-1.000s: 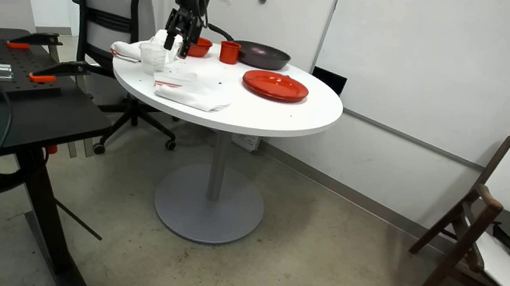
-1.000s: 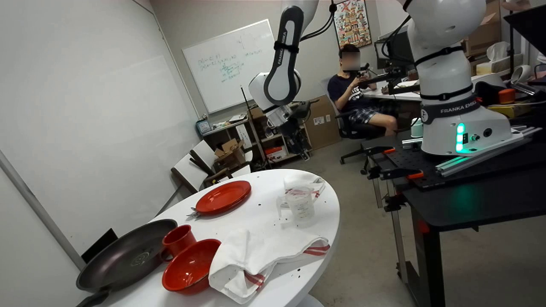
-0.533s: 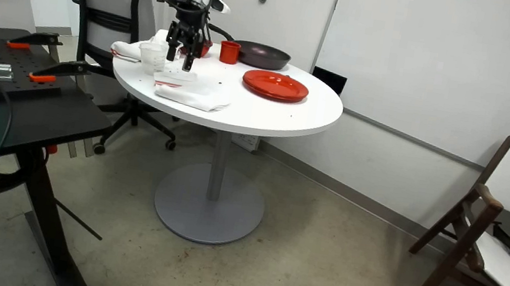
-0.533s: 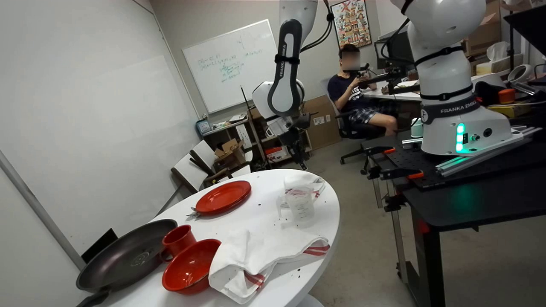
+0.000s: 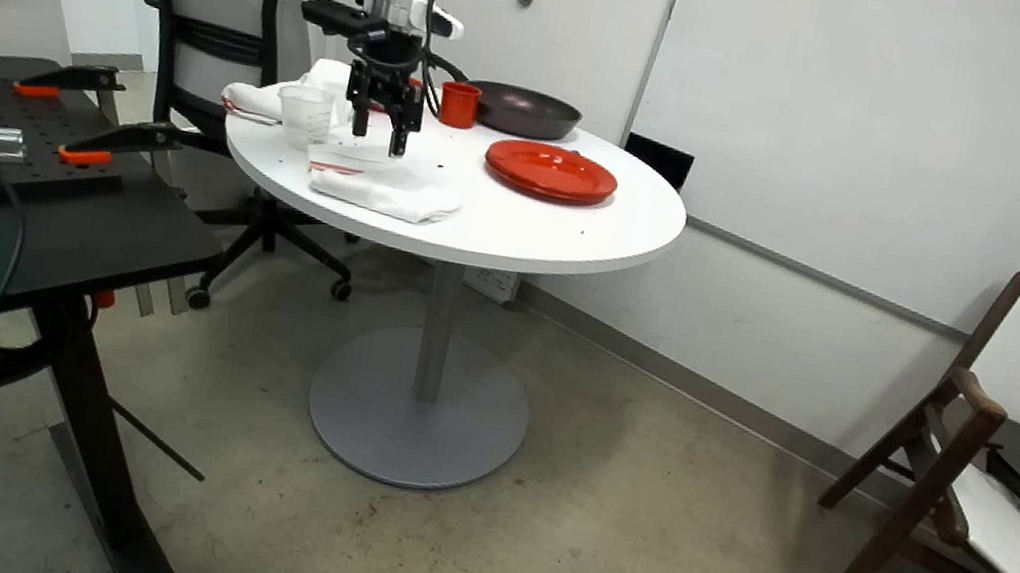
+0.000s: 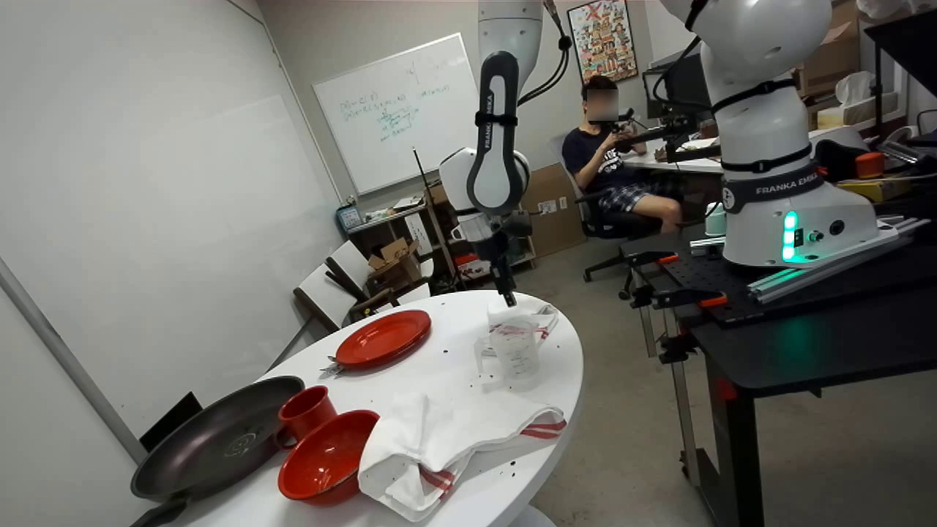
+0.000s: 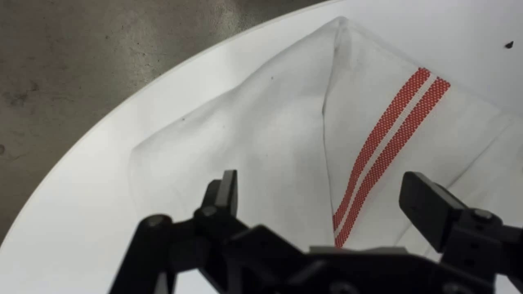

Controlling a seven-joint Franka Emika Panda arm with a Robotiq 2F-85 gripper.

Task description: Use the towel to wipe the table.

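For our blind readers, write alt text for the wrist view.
An open black gripper at the bottom of the picture is over a creased, red-striped white towel. The towel lies on a white table whose curved edge crosses the upper left, with brownish floor beyond. A dark speck sits on the table at upper right.

In an exterior view, the towel (image 5: pixel 385 197) lies on the table (image 5: pixel 534 229), left of the plates (image 5: pixel 551 171). The mug (image 6: pixel 307 415) stands between bowl (image 6: pixel 326 461) and pan (image 6: pixel 227 438).
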